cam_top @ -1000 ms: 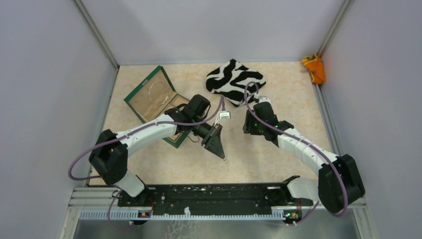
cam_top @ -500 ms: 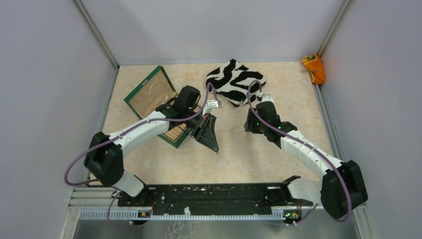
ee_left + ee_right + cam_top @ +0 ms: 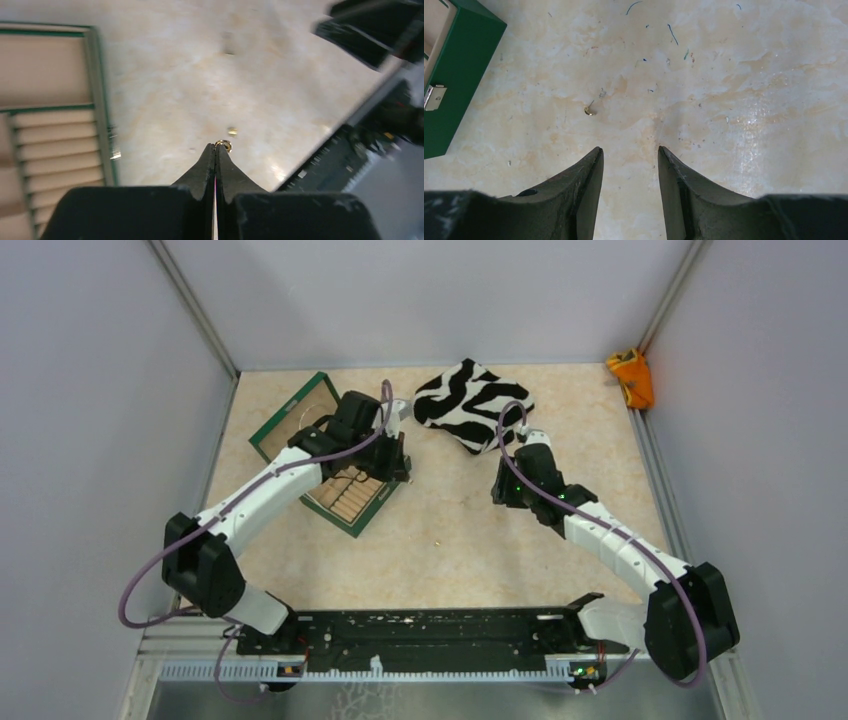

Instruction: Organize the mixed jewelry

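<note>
Beside the green box (image 3: 101,115), the left gripper (image 3: 216,147) is pinching a gold speck (image 3: 223,145); the right gripper (image 3: 629,149) is hovering open near a stud (image 3: 589,110).

The left arm (image 3: 270,495) stretches forward, its hand (image 3: 216,146) pressed closed, the fingertips pinching a tiny gold speck (image 3: 224,145). The right arm (image 3: 610,535) bends inward, its hand (image 3: 629,150) pointing down with fingers parted.

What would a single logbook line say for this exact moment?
left gripper: shut on gold piece, beside green box | right gripper: open above table, gold stud lying ahead
</note>
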Controlling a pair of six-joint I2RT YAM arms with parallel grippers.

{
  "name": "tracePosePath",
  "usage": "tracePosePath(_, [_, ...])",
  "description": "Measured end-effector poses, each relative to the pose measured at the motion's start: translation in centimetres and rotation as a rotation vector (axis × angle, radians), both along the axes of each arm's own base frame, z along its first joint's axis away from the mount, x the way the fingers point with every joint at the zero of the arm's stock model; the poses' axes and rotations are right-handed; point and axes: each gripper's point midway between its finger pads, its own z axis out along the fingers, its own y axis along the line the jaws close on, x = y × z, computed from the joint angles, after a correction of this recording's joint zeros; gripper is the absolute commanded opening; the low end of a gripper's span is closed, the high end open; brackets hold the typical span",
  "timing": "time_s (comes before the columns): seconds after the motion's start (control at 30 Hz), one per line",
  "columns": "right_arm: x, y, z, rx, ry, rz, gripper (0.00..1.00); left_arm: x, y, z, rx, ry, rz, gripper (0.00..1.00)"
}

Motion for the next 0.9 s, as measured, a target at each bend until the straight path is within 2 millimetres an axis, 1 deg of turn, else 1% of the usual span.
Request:
tracePosePath(0.07, [0.0, 0.0, 0.0, 0.001, -0.001, 0.000, 0.44, 2.0, 2.4, -0.6, 0.099, -0.051, 0.137, 0.00])
tracePosePath(0.17, [0.1, 0.0, 0.1, 0.002, -0.004, 0.000, 0.44, 5.1, 6.7, -0.9, 0.225, -0.127, 0.353, 0.00])
tracePosePath(0.3, [0.1, 0.2, 0.1, 0.009, -0.006, 0.006, 0.44, 7.6, 11.7, -1.5, 0.339, -0.164, 0.554, 0.00])
tracePosePath(0.43, [0.3, 0.4, 0.1, 0.013, -0.007, 0.010, 0.43, 9.5, 15.5, -2.7, 0.413, -0.160, 0.680, 0.00])
tracePosePath(0.5, [0.2, 0.4, 0.0, 0.014, -0.005, 0.012, 0.43, 10.2, 16.8, -3.6, 0.444, -0.154, 0.720, 0.00])
tracePosePath(0.63, [0.2, 0.5, 0.0, 0.018, -0.002, 0.015, 0.43, 10.9, 18.2, -4.8, 0.471, -0.135, 0.755, 0.00])
tracePosePath(0.8, [0.1, 0.6, -0.5, 0.018, 0.016, 0.021, 0.43, 12.0, 18.7, -6.3, 0.487, -0.127, 0.777, 0.00])
tracePosePath(0.9, [0.1, 0.7, -0.6, 0.019, 0.022, 0.025, 0.43, 12.5, 18.7, -6.9, 0.491, -0.129, 0.784, 0.00])
